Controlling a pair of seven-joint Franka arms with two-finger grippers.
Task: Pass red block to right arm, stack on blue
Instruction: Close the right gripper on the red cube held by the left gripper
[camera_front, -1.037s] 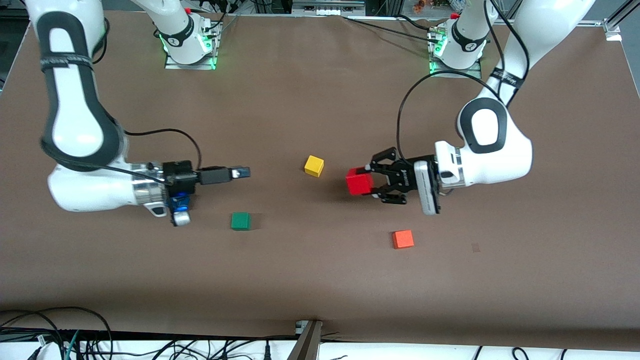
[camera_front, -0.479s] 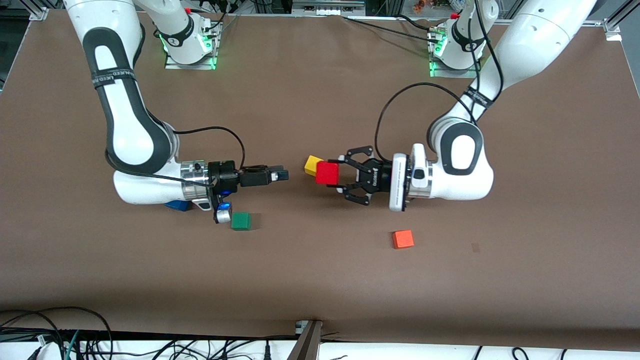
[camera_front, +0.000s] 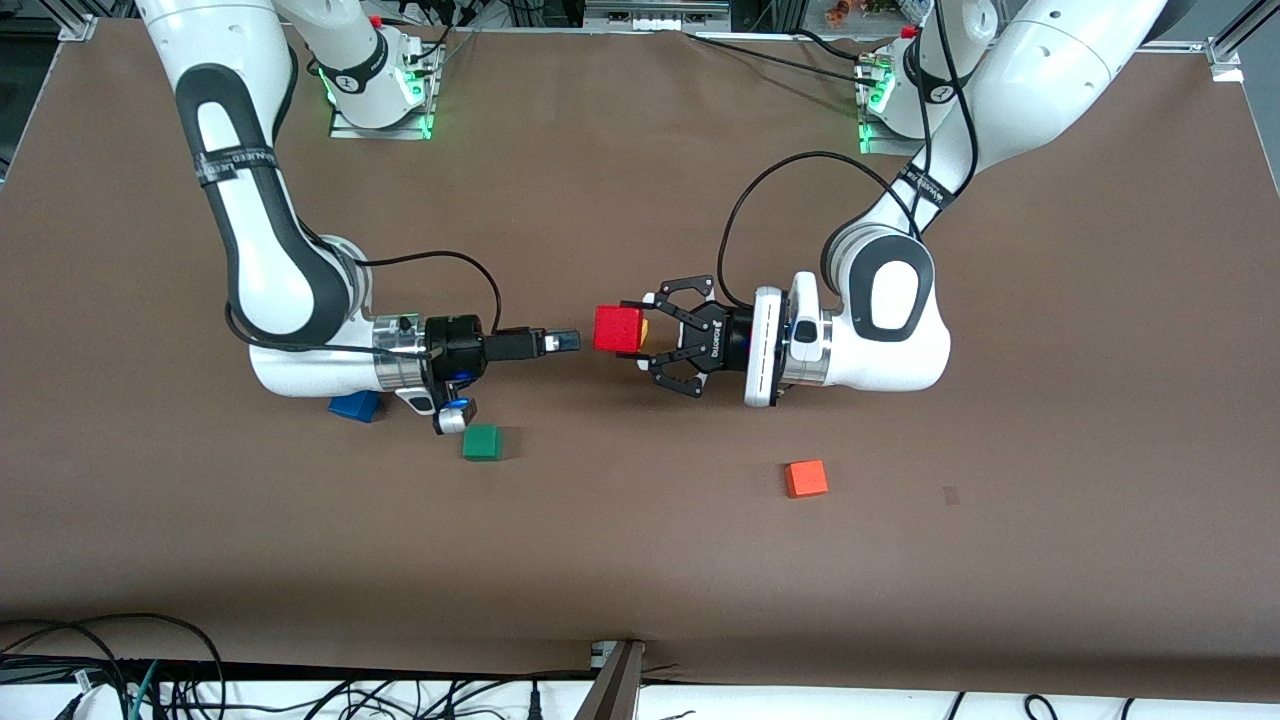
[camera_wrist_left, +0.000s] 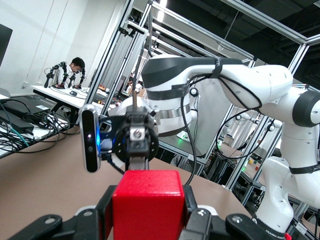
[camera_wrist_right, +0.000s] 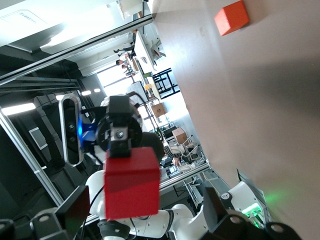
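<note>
White lettering that looks like ROBOTIQ runs along the black body of the left arm's splayed black linkage claw (camera_front: 632, 331), which is clamped on the small bright red cube (camera_front: 617, 329). In the left wrist view, a white robot arm base (camera_wrist_left: 274, 220) carries small dark print beginning FRANKA. The white print on the right arm's black band (camera_front: 233, 160) and the left arm's black band (camera_front: 925, 183) is too small to read.

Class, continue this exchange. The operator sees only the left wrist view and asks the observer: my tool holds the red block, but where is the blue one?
Observer: The blue block lies on the table beside the right arm's wrist.
Operator: Is the right tool touching the red block?
Observer: No; in the front view the right tool is open, a small gap from the red block in the left tool.
Operator: Anything near the blue block?
Observer: A green block, nearer the front camera.
</note>
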